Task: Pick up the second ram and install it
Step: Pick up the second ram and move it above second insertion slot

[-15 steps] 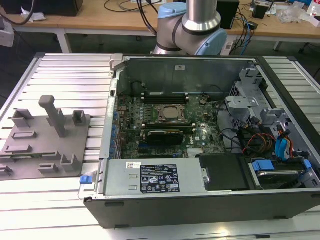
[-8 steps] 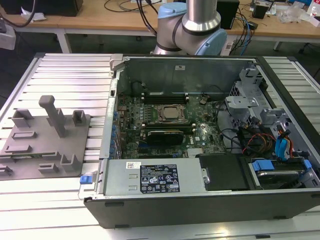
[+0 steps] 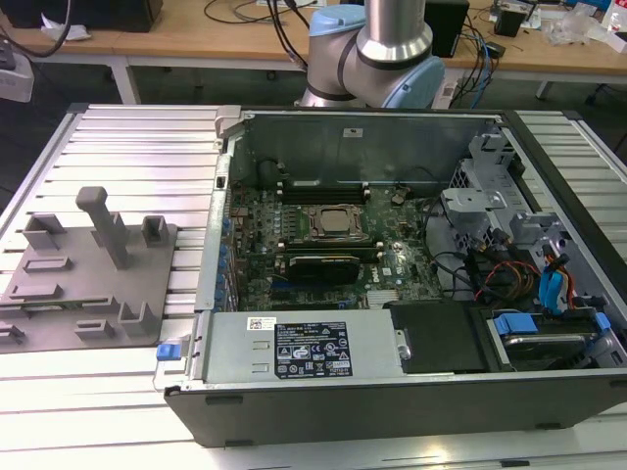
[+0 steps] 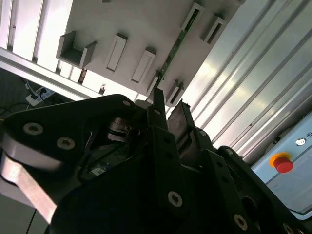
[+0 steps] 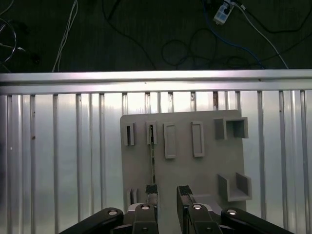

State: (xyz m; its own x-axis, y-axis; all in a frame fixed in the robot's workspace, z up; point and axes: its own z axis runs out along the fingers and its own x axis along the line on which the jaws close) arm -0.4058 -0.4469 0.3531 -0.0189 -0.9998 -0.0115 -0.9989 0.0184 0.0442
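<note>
The gripper [image 5: 167, 192] is being held open, nothing between the jaws, over the grey fixture plate [image 5: 204, 175]. The second ram [image 5: 152, 156] is being kept on edge in one of its slots; one fingertip [image 5: 151, 191] is being seen in line with its end, contact not determinable. The plate is being seen on the table [image 3: 127, 147], at the exterior view's left of the open computer case [image 3: 392, 411].

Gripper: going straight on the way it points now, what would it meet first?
Likely the second ram, standing on edge in the gray holder; one fingertip of the open gripper lines up with it. Depth is unclear.
</note>
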